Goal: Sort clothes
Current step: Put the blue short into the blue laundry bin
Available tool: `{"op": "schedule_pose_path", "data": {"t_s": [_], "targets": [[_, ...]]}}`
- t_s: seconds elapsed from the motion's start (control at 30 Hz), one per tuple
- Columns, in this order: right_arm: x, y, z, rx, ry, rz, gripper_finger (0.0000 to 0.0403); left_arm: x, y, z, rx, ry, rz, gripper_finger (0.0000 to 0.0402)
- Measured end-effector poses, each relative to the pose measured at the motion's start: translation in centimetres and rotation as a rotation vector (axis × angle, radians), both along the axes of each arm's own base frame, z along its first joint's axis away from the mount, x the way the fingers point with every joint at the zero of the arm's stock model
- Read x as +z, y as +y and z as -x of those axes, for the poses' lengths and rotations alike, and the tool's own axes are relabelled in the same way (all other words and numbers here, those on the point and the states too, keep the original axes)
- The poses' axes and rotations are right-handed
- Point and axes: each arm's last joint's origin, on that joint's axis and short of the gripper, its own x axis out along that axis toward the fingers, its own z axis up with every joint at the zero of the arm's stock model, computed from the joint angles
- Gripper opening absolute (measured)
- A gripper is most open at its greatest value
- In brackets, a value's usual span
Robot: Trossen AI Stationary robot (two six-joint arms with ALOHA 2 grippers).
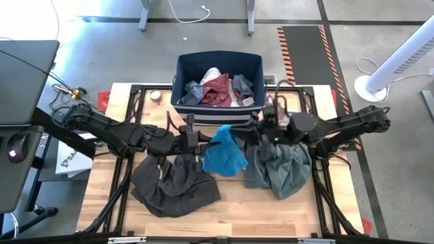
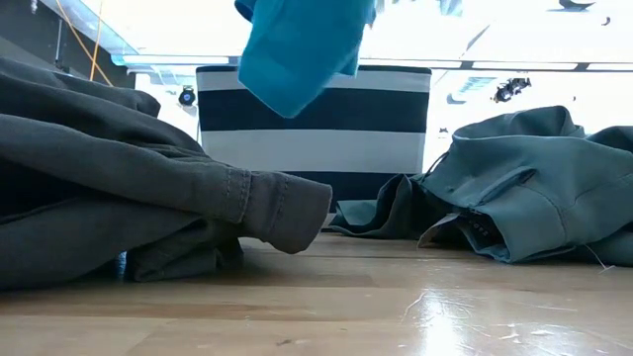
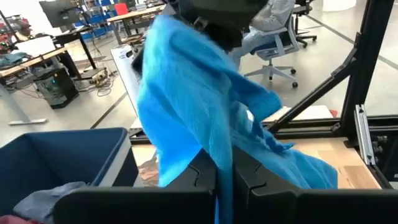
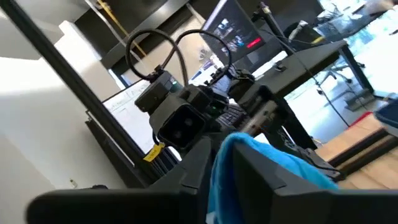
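A bright blue piece (image 1: 224,156) hangs in the air over the table's middle, between my two grippers. My left gripper (image 1: 201,141) comes from the left and is shut on it. My right gripper (image 1: 243,133) comes from the right, with the blue cloth between its fingers. Dark grey-brown trousers (image 1: 173,181) lie crumpled on the table at the near left. A grey-green shirt (image 1: 281,168) lies bunched at the right. In the low view the blue piece's lower end (image 2: 292,94) hangs clear of the tabletop. My left gripper pinches a bunched part of the blue piece (image 3: 219,144) between its two shut fingers, coming about level from the table's left. The cloth rises from the fingers toward the other gripper, and the rest hangs slack, clear of the table. My right gripper has an upper part of the blue piece (image 4: 231,155) between its two fingers (image 4: 200,167), which stand a little apart with cloth filling the gap. It comes about level from the table's right. The cloth hangs below it; how many layers, I cannot tell.
A navy bin with white stripes (image 1: 218,108) stands at the far middle with several clothes (image 1: 218,87) inside, maroon, white and grey. Black frame rails (image 1: 324,183) run along the table's sides. Bare wood (image 1: 237,217) shows along the near edge.
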Motion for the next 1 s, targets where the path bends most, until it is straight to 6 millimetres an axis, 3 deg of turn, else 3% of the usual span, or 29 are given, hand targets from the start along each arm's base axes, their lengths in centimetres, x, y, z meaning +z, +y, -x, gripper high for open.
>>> {"op": "schedule_pose_path", "data": {"t_s": [0.13, 0.37, 0.77, 1.0], "targets": [[1.3, -0.9, 1.9, -0.017, -0.005, -0.025, 0.0092, 1.1, 0.4, 1.2, 0.002, -0.036, 0.023, 0.0003], [3.2, -1.6, 4.6, -0.046, -0.07, 0.023, 0.0099, 3.0, 2.5, 3.9, 0.1, -0.082, 0.124, 0.0001], [3.1, -1.4, 5.2, 0.014, -0.032, 0.042, 0.0099, 1.3, 5.2, 9.1, 0.235, 0.222, 0.153, 0.0001], [3.0, -0.8, 5.3, 0.042, -0.016, 0.046, 0.0099, -0.4, 6.6, 12.1, 0.526, 0.311, 0.185, 0.0]]}}
